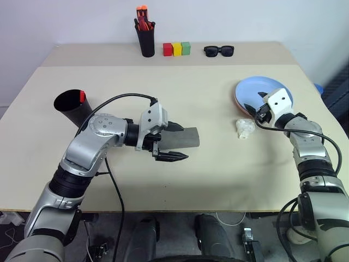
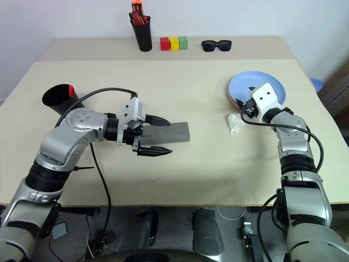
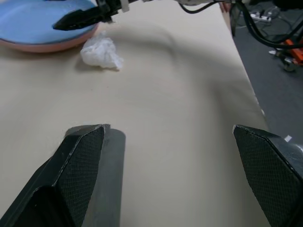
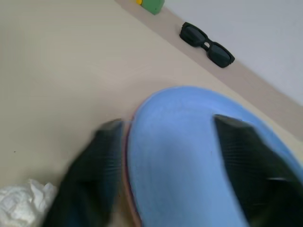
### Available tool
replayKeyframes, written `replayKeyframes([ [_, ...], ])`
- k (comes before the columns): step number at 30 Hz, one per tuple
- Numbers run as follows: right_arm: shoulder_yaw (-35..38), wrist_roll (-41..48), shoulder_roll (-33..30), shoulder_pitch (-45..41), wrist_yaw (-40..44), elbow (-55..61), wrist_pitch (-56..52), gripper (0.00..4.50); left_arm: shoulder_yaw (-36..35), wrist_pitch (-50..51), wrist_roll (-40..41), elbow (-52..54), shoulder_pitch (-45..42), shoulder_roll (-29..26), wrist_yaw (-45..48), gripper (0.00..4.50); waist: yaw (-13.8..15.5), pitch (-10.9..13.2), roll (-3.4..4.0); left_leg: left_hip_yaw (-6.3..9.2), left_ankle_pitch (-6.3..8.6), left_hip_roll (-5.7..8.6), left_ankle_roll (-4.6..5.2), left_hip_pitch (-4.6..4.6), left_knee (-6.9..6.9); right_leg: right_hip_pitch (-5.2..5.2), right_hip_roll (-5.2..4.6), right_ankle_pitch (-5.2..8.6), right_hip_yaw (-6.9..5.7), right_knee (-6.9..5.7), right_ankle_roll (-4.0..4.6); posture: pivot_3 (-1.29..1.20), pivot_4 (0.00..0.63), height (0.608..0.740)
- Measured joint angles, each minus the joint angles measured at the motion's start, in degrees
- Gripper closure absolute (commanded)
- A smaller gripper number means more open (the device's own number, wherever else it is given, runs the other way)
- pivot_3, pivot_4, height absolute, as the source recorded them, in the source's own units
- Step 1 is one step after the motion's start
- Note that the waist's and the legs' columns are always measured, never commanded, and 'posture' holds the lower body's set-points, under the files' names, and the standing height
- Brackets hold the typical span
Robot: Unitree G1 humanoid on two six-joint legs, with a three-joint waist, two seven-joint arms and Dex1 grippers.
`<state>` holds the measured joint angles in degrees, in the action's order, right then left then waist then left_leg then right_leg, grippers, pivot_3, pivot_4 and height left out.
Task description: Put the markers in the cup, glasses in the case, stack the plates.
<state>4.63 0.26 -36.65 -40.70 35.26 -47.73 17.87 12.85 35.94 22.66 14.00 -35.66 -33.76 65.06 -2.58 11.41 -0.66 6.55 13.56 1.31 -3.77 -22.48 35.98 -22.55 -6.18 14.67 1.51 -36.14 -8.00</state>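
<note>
The light blue plate (image 1: 263, 90) lies on top of the salmon pink plate (image 3: 41, 45) at the right of the table. My right gripper (image 4: 166, 158) is open at their near rim, one finger outside the rim and the other over the blue plate. The grey case (image 1: 188, 137) lies shut at mid-table. My left gripper (image 1: 183, 142) is open above its left end. The black cup (image 1: 70, 106) leans at the far left, with a marker's red end (image 1: 82, 96) inside. The glasses are at the back edge.
A crumpled white paper ball (image 1: 245, 129) lies just left of the plates. Along the back edge stand a black holder with orange-capped markers (image 1: 145, 37), red, yellow and green blocks (image 1: 176, 49) and black sunglasses (image 1: 218, 51).
</note>
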Motion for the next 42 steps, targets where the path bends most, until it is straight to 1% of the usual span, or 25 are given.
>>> replayKeyframes([
  [3,1.3,2.1,0.4,0.6,0.0,1.9,-1.8,1.12,-0.1,0.0,0.4,0.2,0.0,0.0,-0.3,0.0,0.1,0.0,0.0,0.01,0.0,0.0,0.0,-0.01,-0.01,0.0,0.0,0.0,0.0,0.0,0.0,0.0,0.15,0.74],
  [5,3.8,6.3,0.5,3.3,1.1,8.2,-6.1,1.12,0.0,0.0,0.5,0.2,0.0,0.0,-0.3,0.0,0.2,0.0,0.0,0.03,0.0,0.0,0.0,-0.01,-0.01,0.0,0.0,0.0,0.0,0.0,0.0,0.0,0.15,0.74],
  [7,5.7,10.6,0.2,7.8,3.2,16.1,-11.7,1.12,0.0,0.0,0.5,0.2,-0.1,-0.1,-0.3,0.0,0.4,0.0,0.0,0.05,0.0,0.0,0.0,-0.02,0.0,0.02,0.0,0.0,-0.01,0.0,0.0,0.0,0.15,0.74],
  [10,7.8,16.6,-0.7,17.4,6.0,28.0,-22.3,1.12,0.0,0.0,0.5,0.1,-0.1,-0.3,0.1,0.0,0.6,0.0,0.0,0.04,0.0,0.01,0.01,-0.02,0.02,0.02,0.0,0.0,-0.01,-0.01,-0.01,0.0,0.15,0.74],
  [12,8.5,19.1,-1.1,21.8,6.7,33.0,-28.0,1.12,0.0,0.0,0.5,0.0,-0.1,-0.5,0.4,0.0,0.4,0.0,0.01,0.01,0.0,0.01,0.01,-0.01,0.06,0.03,0.0,0.0,0.0,-0.02,0.0,0.0,0.15,0.74],
  [14,9.2,20.3,-1.7,24.3,6.9,36.3,-31.4,1.12,0.0,-0.2,0.5,-0.1,-0.1,-0.4,0.8,0.0,0.0,0.0,0.01,0.0,0.0,0.0,0.01,0.02,0.06,0.03,0.0,0.0,0.02,-0.03,0.0,0.0,0.15,0.74],
  [17,9.7,20.7,-2.3,25.1,6.6,38.0,-34.0,1.12,0.1,-0.4,0.5,-0.4,-0.1,-0.4,1.0,0.0,0.0,0.0,0.01,0.0,0.01,-0.02,0.01,0.07,0.05,0.04,0.03,-0.01,0.02,-0.05,0.02,0.0,0.15,0.74],
  [20,8.5,19.8,-1.4,24.4,6.0,37.7,-34.0,1.12,0.1,-0.4,0.4,-0.5,-0.1,-0.5,1.1,0.0,0.1,0.0,0.01,0.0,0.01,-0.02,0.01,0.04,0.04,0.03,0.03,-0.01,0.02,-0.02,0.01,0.0,0.15,0.74],
  [26,3.8,17.3,2.9,20.6,6.4,30.1,-32.4,1.12,0.0,-0.4,0.4,-0.4,0.0,-0.6,0.8,0.0,0.2,0.0,0.01,0.0,0.01,-0.02,0.01,0.02,0.03,0.02,0.03,-0.01,0.01,-0.01,0.01,0.0,0.15,0.74],
  [28,3.4,16.5,3.3,18.9,6.7,27.7,-31.0,1.64,0.0,-0.3,0.4,-0.3,0.1,-0.7,0.5,0.0,0.2,0.0,0.0,0.0,0.0,-0.02,0.01,0.02,0.05,0.03,0.03,-0.01,0.01,-0.01,0.01,0.0,0.15,0.74],
  [29,3.3,15.9,3.7,18.0,6.6,26.2,-30.2,2.01,-0.1,-0.3,0.4,-0.1,0.3,-0.9,0.3,0.0,0.1,0.0,0.0,0.01,0.0,-0.02,0.01,0.02,0.05,0.04,0.03,-0.01,0.01,-0.01,0.01,0.0,0.15,0.74],
  [31,3.2,15.5,3.9,17.0,6.7,24.4,-28.9,2.93,-0.1,-0.1,0.5,0.6,0.9,-1.0,-0.3,0.0,0.0,0.0,0.0,0.01,0.0,-0.02,0.01,0.04,0.02,0.03,0.04,-0.01,0.01,-0.02,0.01,0.0,0.15,0.74],
  [32,3.2,15.2,3.9,16.7,6.8,23.9,-28.5,3.53,-0.1,0.1,0.5,0.8,1.3,-1.0,-0.6,0.0,0.0,0.0,0.0,0.01,0.0,-0.04,0.01,0.05,0.01,0.02,0.05,-0.01,0.01,-0.02,0.01,0.0,0.15,0.74],
  [34,3.1,14.9,3.9,16.5,7.0,23.8,-27.8,4.47,-0.1,0.3,0.5,1.0,1.7,-1.1,-1.0,0.0,0.0,0.0,0.0,0.01,0.0,-0.04,0.01,0.04,0.01,0.01,0.05,-0.01,0.01,-0.02,0.01,0.0,0.15,0.74],
  [39,3.3,14.4,4.7,16.7,5.8,24.1,-25.0,4.47,-0.5,1.1,0.8,2.6,2.8,-1.6,-2.4,0.0,0.1,0.0,0.01,0.01,0.0,-0.03,0.01,0.04,0.02,0.02,0.05,-0.01,0.02,-0.02,0.01,0.0,0.15,0.74],
  [42,4.8,14.4,5.6,15.7,3.8,23.8,-21.1,4.47,-1.0,1.3,0.6,2.1,3.0,0.5,-6.2,0.0,0.1,0.0,0.01,0.01,0.0,-0.03,0.01,0.02,0.05,0.02,0.05,-0.01,0.02,-0.02,0.01,0.0,0.15,0.74],
])
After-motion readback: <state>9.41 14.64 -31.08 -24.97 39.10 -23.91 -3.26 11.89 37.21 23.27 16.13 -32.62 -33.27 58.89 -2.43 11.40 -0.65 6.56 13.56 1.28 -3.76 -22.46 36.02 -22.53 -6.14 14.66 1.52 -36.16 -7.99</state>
